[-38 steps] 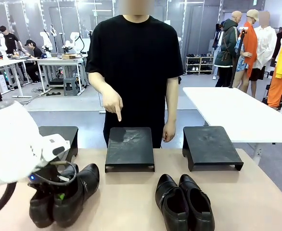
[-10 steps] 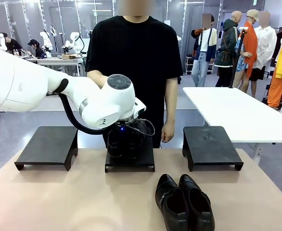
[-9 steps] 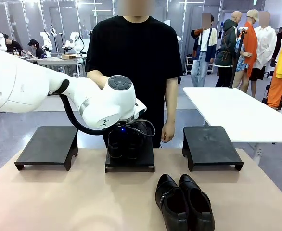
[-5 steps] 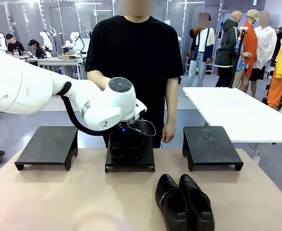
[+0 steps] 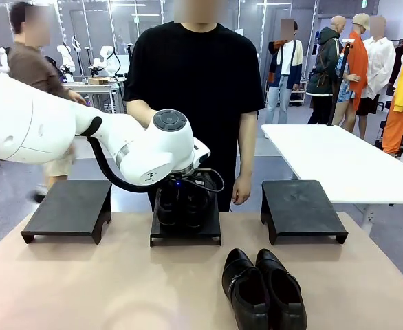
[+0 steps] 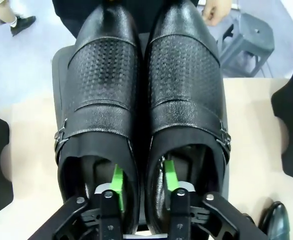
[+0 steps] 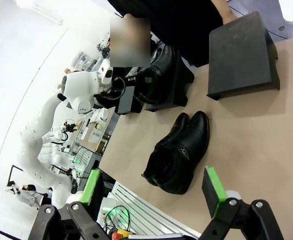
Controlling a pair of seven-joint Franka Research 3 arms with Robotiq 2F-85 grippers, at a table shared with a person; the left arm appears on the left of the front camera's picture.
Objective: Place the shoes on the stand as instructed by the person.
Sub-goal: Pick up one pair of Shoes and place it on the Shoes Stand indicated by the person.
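Note:
One pair of glossy black shoes [image 6: 141, 90] stands side by side on the middle black stand [image 5: 186, 232], toes toward the person [image 5: 194, 82]. My left gripper [image 6: 143, 180] is above their heels, one green-padded finger [image 6: 117, 181] inside each shoe, opening away from the two adjoining inner walls. In the front view my left wrist hides most of that pair [image 5: 181, 203]. The second pair [image 5: 263, 289] lies on the table at the front right, also seen below my right gripper [image 7: 151, 187], which hangs open and empty well above the table. One of the person's hands [image 5: 241, 189] hangs at the side.
Two more black stands sit at the far edge, one on the left [image 5: 67, 206] and one on the right [image 5: 301, 206], both bare. The tan table top [image 5: 105, 289] is bare at the front left. A white table [image 5: 339, 158] stands behind on the right.
Since 3.8 s ago my left gripper has carried the pair from the table's front left onto the middle stand, and the person's pointing hand is now hidden behind my arm. Over the last second the arm hardly moved.

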